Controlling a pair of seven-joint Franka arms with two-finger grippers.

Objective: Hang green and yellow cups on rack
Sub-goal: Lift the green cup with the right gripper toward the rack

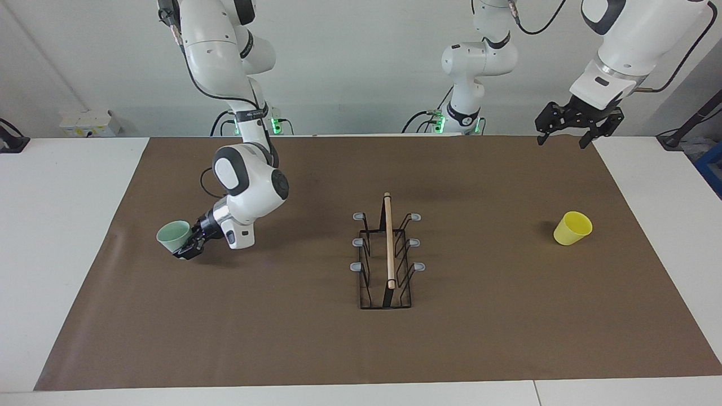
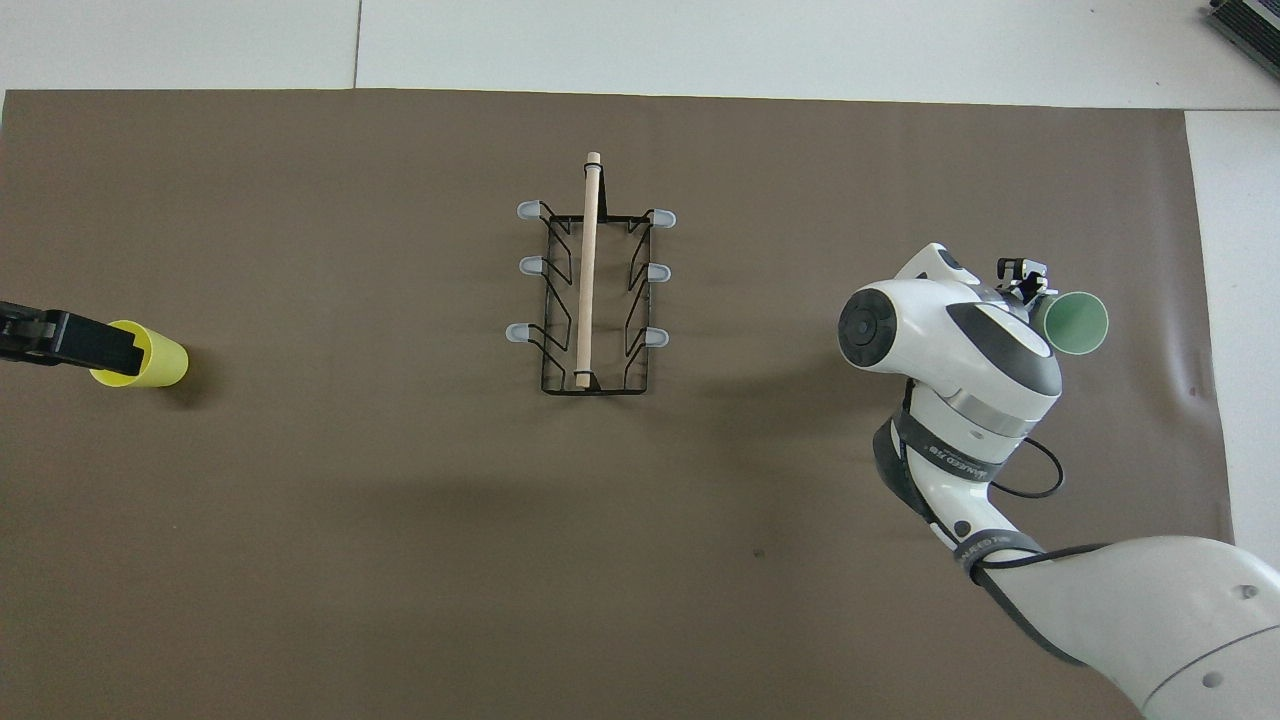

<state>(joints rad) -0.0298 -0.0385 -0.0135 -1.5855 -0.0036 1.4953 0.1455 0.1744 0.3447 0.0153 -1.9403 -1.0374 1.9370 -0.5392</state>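
Two-arm cell seen from across the bench, with the rack (image 1: 387, 254) at mid-mat as the landmark. Nearest the robots, the left pincer (image 1: 579, 128) waits aloft with its fingers spread and nothing in them, over the mat's edge toward the left arm's end from the rack. About level with the rack, the yellow cup (image 1: 572, 228) stands upright on the mat, well apart from the rack on that same end and untouched. Toward the right arm's end, the right pincer (image 1: 188, 249) is clenched on the green cup (image 1: 174, 237), gripping it by the wall low on its body, the open mouth turned away from the rack; the cup appears just clear of the mat. The rack is a black wire frame with a wooden rod along its top and six grey-tipped prongs, all bare. Judged by form, both cups are light, thin plastic, stiff but smooth and tapered, so they may slip under a weak grip; a hold across the wall leaves the mouth free to go over a prong. The surface is a brown mat (image 1: 293, 338) on a white bench (image 1: 56, 237); the room has plain pale walls.
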